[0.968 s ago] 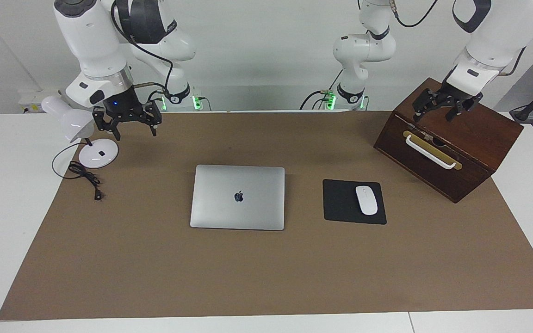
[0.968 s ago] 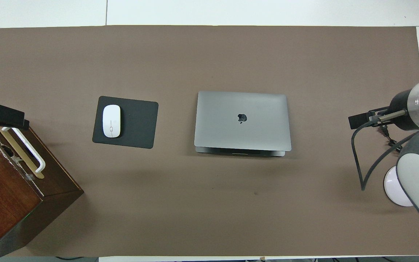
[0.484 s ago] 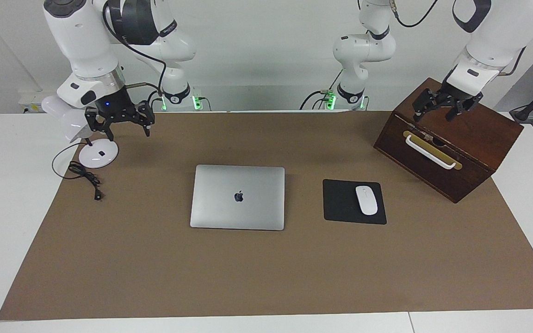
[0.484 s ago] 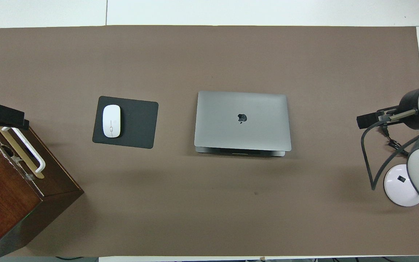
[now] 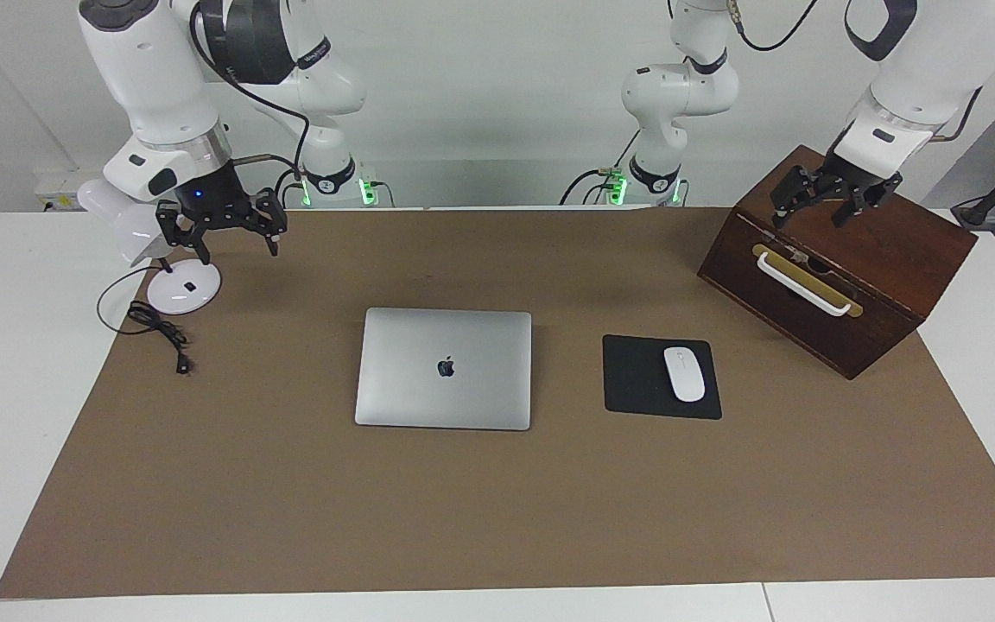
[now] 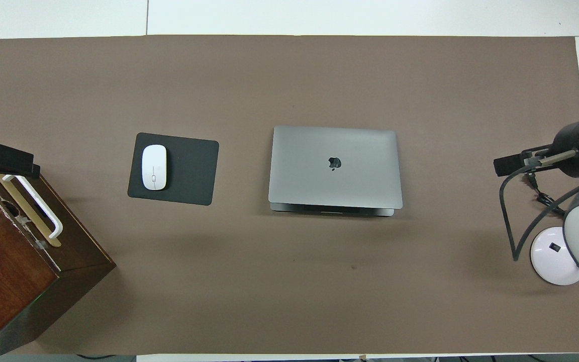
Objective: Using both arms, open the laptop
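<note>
Laptop [image 5: 444, 368] lies shut and flat mid-tabletop on the brown mat [image 5: 497, 510], logo up, well apart from both claws. Right claw [image 5: 232, 241] hangs with fingers spread and empty over the mat's corner, just beside the white desk lamp [image 5: 156, 259] and its coiled cord [image 5: 156, 326]; left claw [image 5: 819, 211] hovers equally wide and empty over the wooden box [image 5: 843, 259] with its white handle [image 5: 804, 285]. Between box and laptop sits a black mouse pad [image 5: 640, 380] carrying a white mouse [image 5: 684, 373] — nothing blocks the lid. Overhead, only a dark edge of the left claw shows, its arm cut off. Both wrists point steeply down.
</note>
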`<state>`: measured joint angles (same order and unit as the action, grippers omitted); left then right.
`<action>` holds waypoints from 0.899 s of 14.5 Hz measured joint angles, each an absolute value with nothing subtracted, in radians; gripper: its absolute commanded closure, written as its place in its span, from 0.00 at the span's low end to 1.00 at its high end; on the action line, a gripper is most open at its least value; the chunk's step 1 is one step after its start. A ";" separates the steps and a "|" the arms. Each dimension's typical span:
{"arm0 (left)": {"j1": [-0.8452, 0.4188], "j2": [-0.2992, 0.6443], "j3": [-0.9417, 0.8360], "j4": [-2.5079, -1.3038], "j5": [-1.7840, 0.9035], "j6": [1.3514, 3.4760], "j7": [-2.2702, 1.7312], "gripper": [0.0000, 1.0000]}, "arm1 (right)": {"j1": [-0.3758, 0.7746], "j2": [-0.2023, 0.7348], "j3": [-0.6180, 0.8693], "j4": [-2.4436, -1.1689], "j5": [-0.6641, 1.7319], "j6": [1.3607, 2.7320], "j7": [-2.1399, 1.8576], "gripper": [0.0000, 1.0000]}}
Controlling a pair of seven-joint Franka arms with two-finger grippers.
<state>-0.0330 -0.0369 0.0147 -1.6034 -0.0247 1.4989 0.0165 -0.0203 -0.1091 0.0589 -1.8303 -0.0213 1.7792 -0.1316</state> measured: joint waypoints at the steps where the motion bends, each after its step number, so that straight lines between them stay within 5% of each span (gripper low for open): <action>1: -0.033 -0.037 0.015 -1.603 -0.025 1.499 0.016 0.00 | -0.021 -0.109 0.058 -1.830 -0.021 1.779 -0.132 0.00; 13: -0.033 -0.037 0.014 -1.606 -0.025 1.539 0.015 0.00 | -0.033 -0.109 0.057 -1.830 -0.021 1.781 -0.132 0.00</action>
<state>-0.0330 -0.0369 0.0145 -1.6056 -0.0247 1.5389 0.0149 -0.0331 -0.1090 0.0574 -1.8304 -0.0213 1.7807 -0.1316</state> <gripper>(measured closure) 0.000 0.000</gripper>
